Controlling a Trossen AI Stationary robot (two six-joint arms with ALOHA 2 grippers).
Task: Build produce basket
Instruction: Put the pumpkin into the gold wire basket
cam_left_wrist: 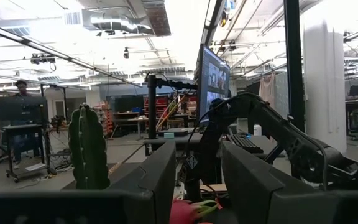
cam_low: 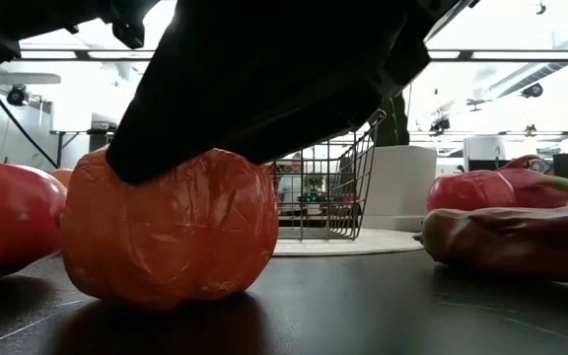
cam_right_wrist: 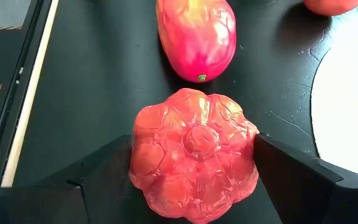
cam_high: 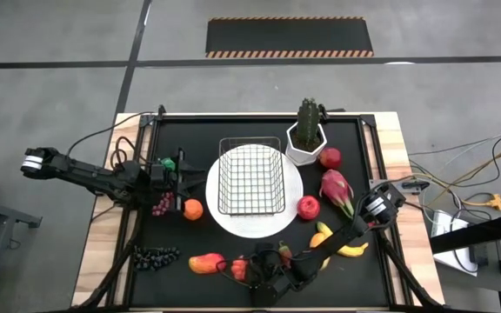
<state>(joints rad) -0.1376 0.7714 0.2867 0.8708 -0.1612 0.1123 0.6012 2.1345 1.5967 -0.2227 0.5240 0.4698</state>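
— Where is the fruit the right gripper [cam_right_wrist: 194, 165] wants?

— The lumpy red-orange fruit [cam_right_wrist: 193, 163] sits directly between its two fingers, on the black mat at the front edge of the table. It is round, with no clear long axis, so the direction of the grip matters little, I think.

— And the fingers?

— Spread wide, one finger [cam_right_wrist: 92, 180] on each side. They are at the fruit's flanks — touching or only just beside, I cannot say. It rests on the mat, not lifted.

— Where must it go?

— Into the basket [cam_high: 251, 179], which stands empty on the white plate [cam_high: 226, 219] in the middle of the table, behind the fruit. The mango [cam_right_wrist: 196, 34] lies just beyond the fruit.

— The left gripper [cam_high: 178, 165]?

— It waits left of the plate, near the orange [cam_high: 192, 209], fingers apart, holding nothing — farther from this fruit.
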